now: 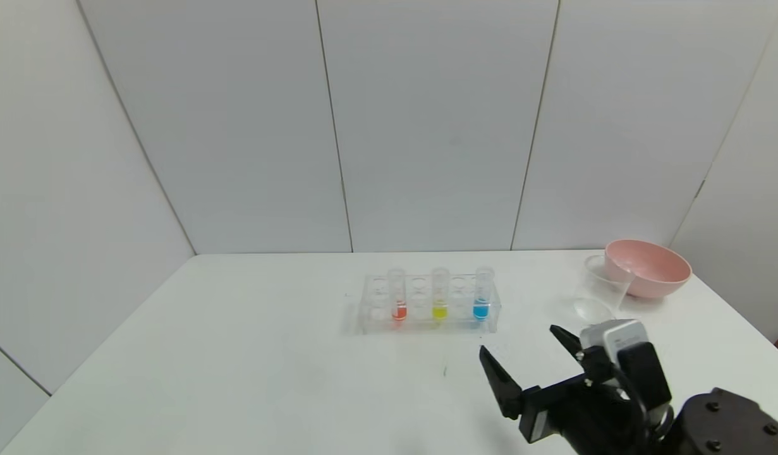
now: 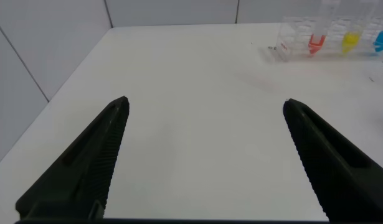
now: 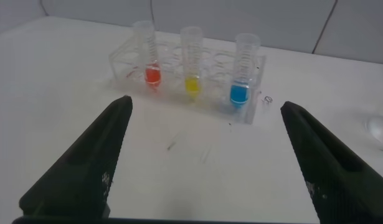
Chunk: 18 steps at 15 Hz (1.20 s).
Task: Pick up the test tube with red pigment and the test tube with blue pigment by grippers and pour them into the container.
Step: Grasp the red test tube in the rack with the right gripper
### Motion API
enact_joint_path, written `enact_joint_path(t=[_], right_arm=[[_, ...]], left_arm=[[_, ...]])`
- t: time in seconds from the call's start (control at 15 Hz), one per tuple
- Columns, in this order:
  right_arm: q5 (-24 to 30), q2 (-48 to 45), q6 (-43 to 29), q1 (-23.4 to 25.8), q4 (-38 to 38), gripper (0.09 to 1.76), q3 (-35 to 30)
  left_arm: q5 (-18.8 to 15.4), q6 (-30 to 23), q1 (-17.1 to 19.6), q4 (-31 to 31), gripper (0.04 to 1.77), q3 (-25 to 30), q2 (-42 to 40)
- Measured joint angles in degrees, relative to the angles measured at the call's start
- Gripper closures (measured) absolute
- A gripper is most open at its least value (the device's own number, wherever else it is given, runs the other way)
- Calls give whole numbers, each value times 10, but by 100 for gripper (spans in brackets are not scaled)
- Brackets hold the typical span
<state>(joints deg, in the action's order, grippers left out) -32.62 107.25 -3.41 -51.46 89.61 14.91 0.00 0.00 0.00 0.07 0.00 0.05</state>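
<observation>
The right tool (image 1: pixel 529 346) hovers open near the rack (image 1: pixel 426 303), gripping nothing. The red tube (image 1: pixel 397 294) and blue tube (image 1: pixel 483 293) stand upright in it. The left tool (image 2: pixel 203 109) is open.

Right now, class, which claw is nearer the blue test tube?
Right. The right claw hangs open just in front of the blue test tube; the left claw, also open, is farther off to the left.

Looks like a lab test bench: bare white table (image 1: pixel 237 354) boxed in by plain white wall panels (image 1: pixel 426 126). Clear tube rack (image 1: pixel 426 303) holds tubes of red, yellow and blue liquid.
</observation>
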Motion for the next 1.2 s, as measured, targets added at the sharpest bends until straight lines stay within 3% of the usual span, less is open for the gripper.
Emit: enact_joint_path(t=[0.2, 0.47, 0.8, 1.2], right_arm=[[-29, 49, 1, -50, -33, 14, 71], [-30, 89, 2, -69, -138, 14, 178], [-13, 136, 2, -69, -183, 14, 292], [21, 217, 22, -28, -200, 14, 409]], left_arm=[[0, 0, 0, 0, 5, 0, 0], [0, 0, 0, 0, 5, 0, 0], [0, 0, 0, 0, 5, 0, 0], [0, 0, 0, 0, 5, 0, 0]])
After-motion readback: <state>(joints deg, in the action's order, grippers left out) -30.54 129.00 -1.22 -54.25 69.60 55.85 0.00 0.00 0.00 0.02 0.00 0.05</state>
